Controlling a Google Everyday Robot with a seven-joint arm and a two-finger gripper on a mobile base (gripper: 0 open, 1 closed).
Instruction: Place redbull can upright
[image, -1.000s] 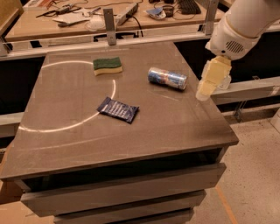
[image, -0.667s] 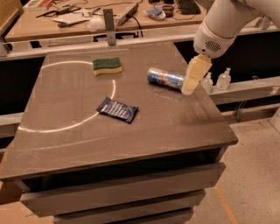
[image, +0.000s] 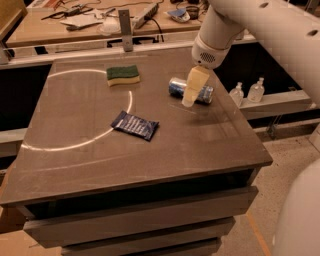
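Observation:
The redbull can (image: 176, 87) lies on its side on the dark table (image: 150, 150), right of the middle, its silver top pointing left. My gripper (image: 190, 99) hangs from the white arm directly over the can's middle and hides part of it. The cream fingers point down, and their tips are higher than the can's top side.
A flat dark blue packet (image: 134, 125) lies near the table's middle. A green and yellow sponge (image: 123, 75) sits at the back. Two small bottles (image: 247, 92) stand on a shelf to the right. A cluttered bench (image: 100, 20) runs behind the table.
My gripper has moved left from near the table's right edge until it hangs over the can. The can, packet and sponge have not moved.

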